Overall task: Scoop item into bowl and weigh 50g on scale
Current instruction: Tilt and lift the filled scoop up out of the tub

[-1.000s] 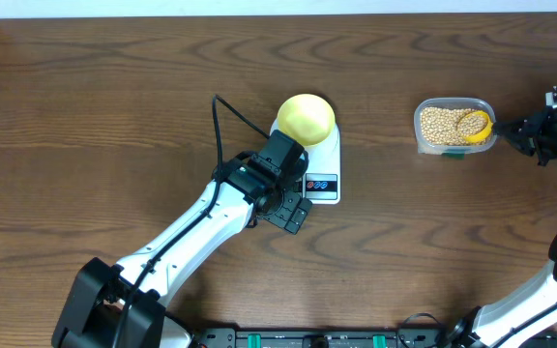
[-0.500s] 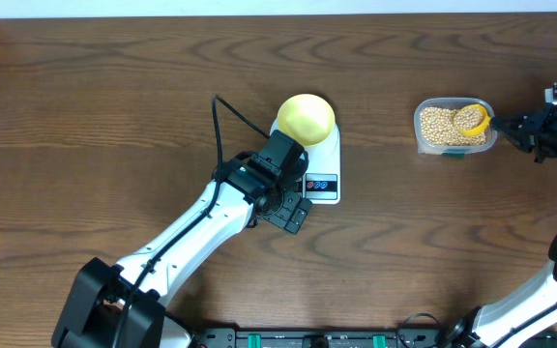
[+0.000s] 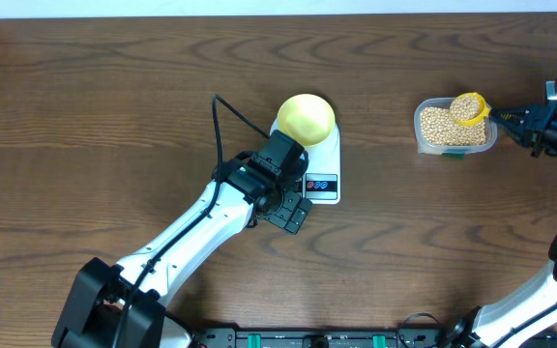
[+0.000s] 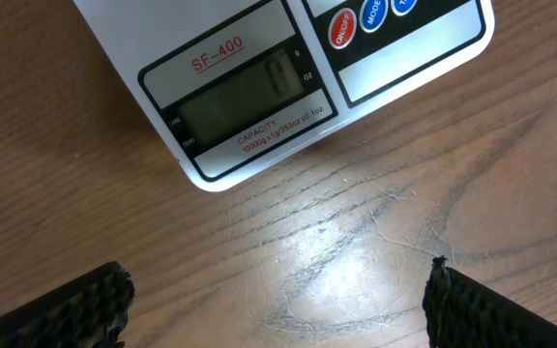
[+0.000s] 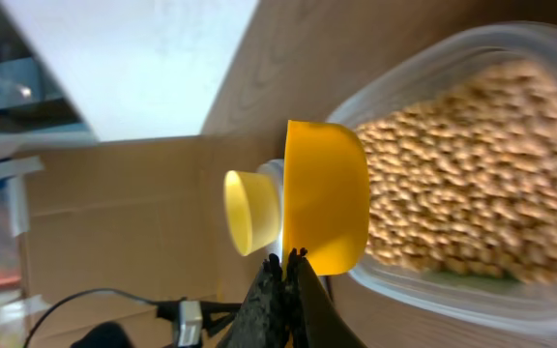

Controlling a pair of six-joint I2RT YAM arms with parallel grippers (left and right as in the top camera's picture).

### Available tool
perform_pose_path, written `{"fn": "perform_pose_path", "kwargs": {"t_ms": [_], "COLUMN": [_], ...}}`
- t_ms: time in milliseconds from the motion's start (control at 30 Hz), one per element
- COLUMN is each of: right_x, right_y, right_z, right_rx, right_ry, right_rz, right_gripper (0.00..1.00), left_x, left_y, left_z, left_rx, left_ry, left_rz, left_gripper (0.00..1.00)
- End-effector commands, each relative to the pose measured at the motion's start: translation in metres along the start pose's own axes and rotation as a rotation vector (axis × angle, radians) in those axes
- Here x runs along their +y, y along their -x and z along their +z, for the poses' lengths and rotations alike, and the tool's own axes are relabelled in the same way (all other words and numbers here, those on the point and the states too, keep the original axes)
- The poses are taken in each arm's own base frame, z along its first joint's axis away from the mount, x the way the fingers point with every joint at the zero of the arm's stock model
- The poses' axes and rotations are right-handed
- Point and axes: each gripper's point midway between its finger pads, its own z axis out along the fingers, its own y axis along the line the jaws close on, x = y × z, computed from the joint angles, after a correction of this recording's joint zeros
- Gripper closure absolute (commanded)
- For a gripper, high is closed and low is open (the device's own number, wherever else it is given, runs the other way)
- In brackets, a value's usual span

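You were at a robot lab bench: the scale (image 3: 325, 157) sat on a wood-grain table (image 3: 85, 97), a cabled left arm (image 3: 201, 222) reached in beside it, and a black connector rail (image 3: 307, 340) lined the edge on its display side.

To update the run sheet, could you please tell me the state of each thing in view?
tub: open, holding a bed of beans.
scoop: loaded with beans, over the tub's rim.
scale: switched on, display seemingly showing zero.
bowl: on the scale, no beans visible inside.
left gripper: open, empty, by the scale's front.
right gripper: shut on the scoop's handle.
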Motion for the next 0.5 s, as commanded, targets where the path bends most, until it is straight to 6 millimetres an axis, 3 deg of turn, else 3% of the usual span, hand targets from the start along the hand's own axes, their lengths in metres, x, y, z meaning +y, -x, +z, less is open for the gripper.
{"fn": "perform_pose_path", "kwargs": {"t_ms": [0, 467], "right_x": [0.018, 0.035], "right_y": [-0.001, -0.006], "right_z": [0.0, 0.009], "right_rx": [0.002, 0.028], "right_ry": [0.129, 0.204], "right_rz": [-0.028, -0.054], "right_gripper": [0.99, 0.99], "left_x": [0.001, 0.001], "left_y": [0.002, 0.002], "left_z": [-0.002, -0.002], "left_rx": [-0.007, -0.007], "left_ry": [0.008, 0.008], "left_rz": [-0.015, -0.015], "left_gripper": [0.02, 0.02]}}
